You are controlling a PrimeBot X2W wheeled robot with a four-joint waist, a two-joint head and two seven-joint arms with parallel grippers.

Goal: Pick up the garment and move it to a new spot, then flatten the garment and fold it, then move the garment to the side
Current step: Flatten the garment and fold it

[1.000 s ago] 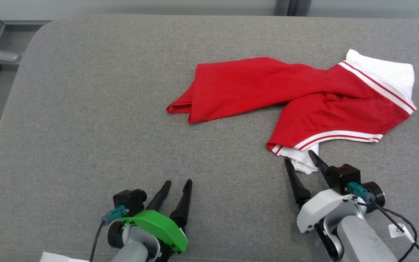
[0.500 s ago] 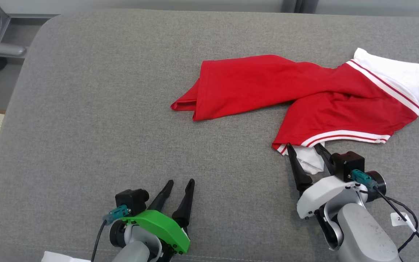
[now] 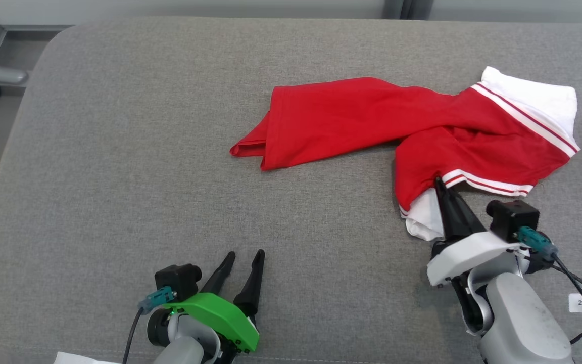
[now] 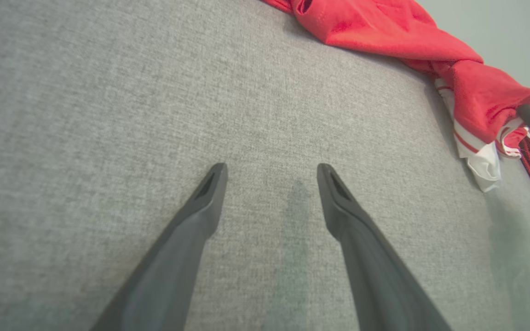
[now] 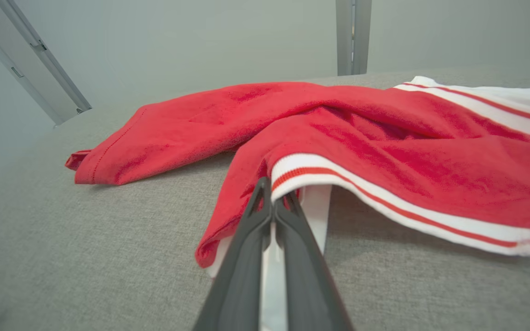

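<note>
My right gripper point(image 3: 441, 186) is pinched shut on the striped hem of the garment point(image 3: 351, 119). The garment lies on the right half of the grey surface point(image 3: 134, 151), its long axis running leftward across it. My left gripper point(image 3: 245, 254) waits at the surface's near edge, fingers apart and well away from the cloth. I judge the lift is the right arm's.

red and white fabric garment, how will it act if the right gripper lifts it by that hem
Probably floppy: the red and white fabric garment lies twisted and creased on the grey cushioned surface, so it should drape and hang from the right gripper, shut on its striped edge. Likely light: thin folds. One-corner lifting may leave the far end dragging.
</note>
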